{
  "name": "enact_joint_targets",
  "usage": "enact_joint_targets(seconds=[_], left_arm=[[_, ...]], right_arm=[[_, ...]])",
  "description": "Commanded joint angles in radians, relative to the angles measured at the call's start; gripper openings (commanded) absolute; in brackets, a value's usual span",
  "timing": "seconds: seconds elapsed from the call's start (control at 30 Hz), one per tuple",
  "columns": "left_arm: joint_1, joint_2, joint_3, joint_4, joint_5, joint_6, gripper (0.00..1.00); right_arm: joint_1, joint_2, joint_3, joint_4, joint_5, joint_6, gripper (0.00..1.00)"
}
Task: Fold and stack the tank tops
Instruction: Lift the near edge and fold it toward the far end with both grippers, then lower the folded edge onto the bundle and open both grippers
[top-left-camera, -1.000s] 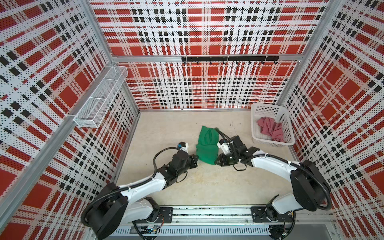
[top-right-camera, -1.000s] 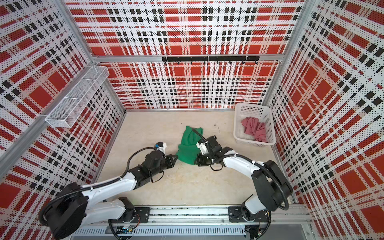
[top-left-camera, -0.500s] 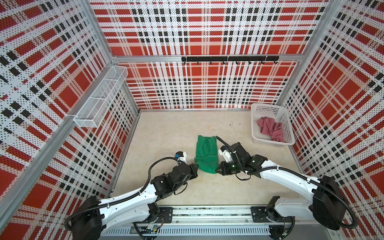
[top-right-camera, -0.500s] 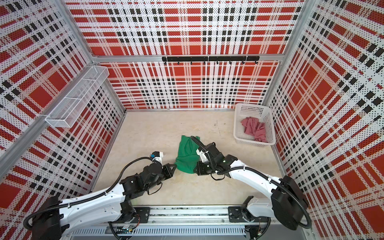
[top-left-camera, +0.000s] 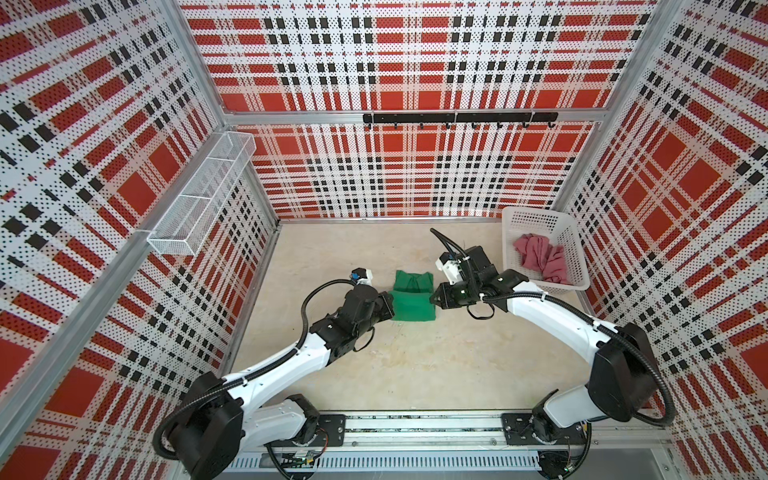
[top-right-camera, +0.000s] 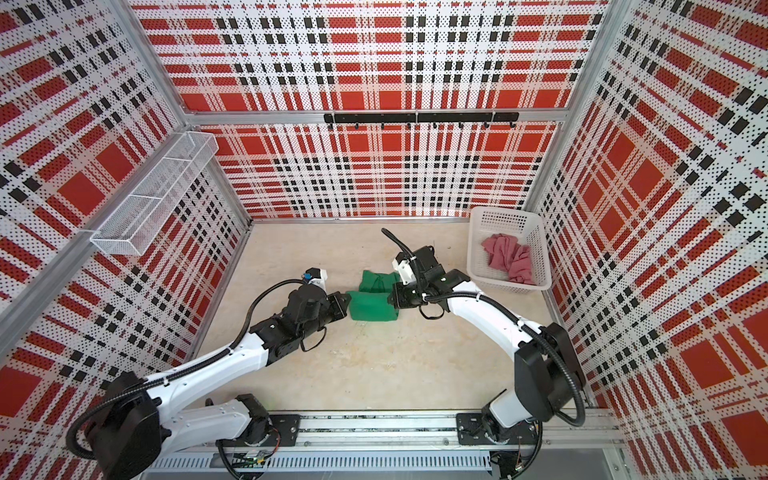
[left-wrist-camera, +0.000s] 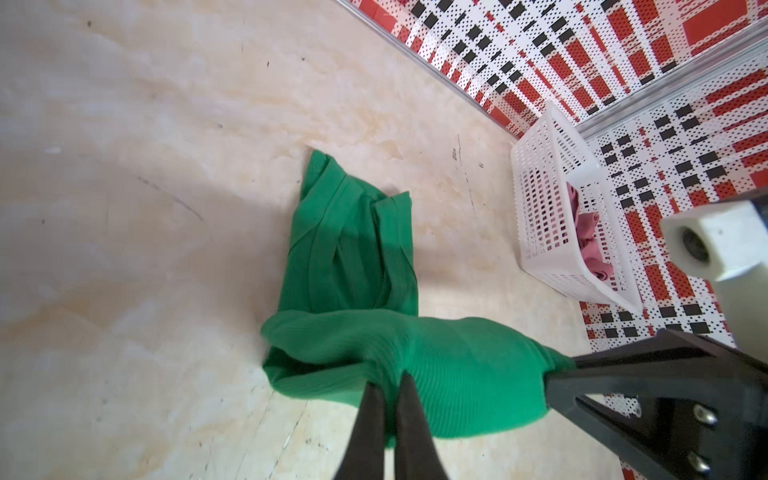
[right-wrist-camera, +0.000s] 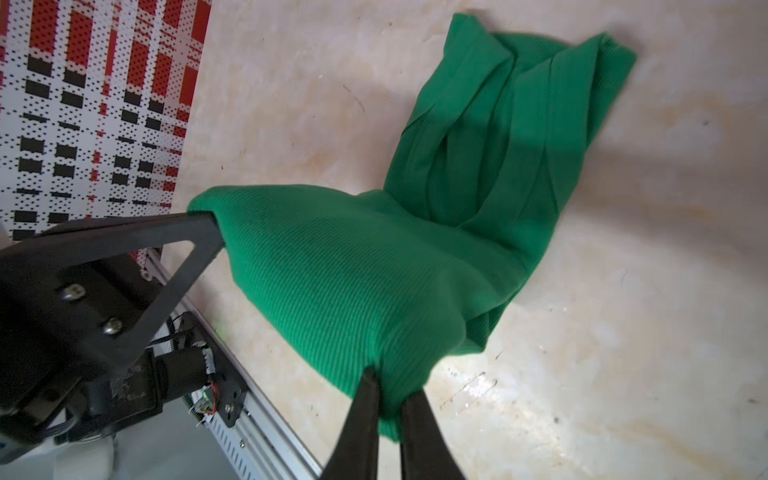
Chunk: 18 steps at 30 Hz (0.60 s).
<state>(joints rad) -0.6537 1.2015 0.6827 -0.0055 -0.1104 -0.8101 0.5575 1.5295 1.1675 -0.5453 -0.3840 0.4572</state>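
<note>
— Where is the green tank top (top-left-camera: 412, 300) now?

— It is lying in the middle of the table (top-left-camera: 415, 374), between the two arms. The strap end is resting flat on the far side, and the near end is hanging lifted. The left gripper (left-wrist-camera: 388, 388) is pinching the left corner of that end with its jaws almost closed. The right gripper (right-wrist-camera: 388, 386) is pinching the right corner in the same narrow way.

— So they are folding it in half, I think?

— I am thinking so too. The pink tank top (top-left-camera: 540, 261) is lying crumpled inside the white basket (top-left-camera: 536, 216) at the far right, so the stack is not yet begun.

— What is worrying you here?

— Each grip is taking only a little cloth. If one side is travelling faster, the fabric is stretching and a corner may slip out. Also, the lifted part is pulling on the part on the table. That part is already wrinkled, and dragging may bunch it more and make the fold crooked.

— And the basket?

— The right gripper is working near it, so a wide swing may push it.
</note>
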Motion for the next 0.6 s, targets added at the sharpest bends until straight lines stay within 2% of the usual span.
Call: enact_joint_targets(seconds=[0.0,0.23,0.47,0.5,0.53,0.57], left_arm=[[0.053,0.068,0.063,0.068,0.053,0.105,0.0],[0.144,0.245,0.143,0.174,0.143,0.15,0.0],[0.213,0.485,0.24,0.272,0.234,0.173,0.0],[0.22,0.518,0.254,0.293,0.242,0.173,0.11],[0.229,0.545,0.271,0.301,0.245,0.174,0.26],[0.24,0.569,0.294,0.292,0.24,0.182,0.39]], right_arm=[[-0.041,0.055,0.054,-0.021,-0.014,-0.085,0.0],[-0.109,0.21,0.175,-0.013,-0.072,-0.146,0.0],[-0.171,0.385,0.302,-0.007,-0.122,-0.207,0.0],[-0.18,0.417,0.328,-0.003,-0.123,-0.215,0.02],[-0.191,0.444,0.35,0.004,-0.125,-0.217,0.11],[-0.203,0.472,0.375,0.016,-0.129,-0.219,0.26]])
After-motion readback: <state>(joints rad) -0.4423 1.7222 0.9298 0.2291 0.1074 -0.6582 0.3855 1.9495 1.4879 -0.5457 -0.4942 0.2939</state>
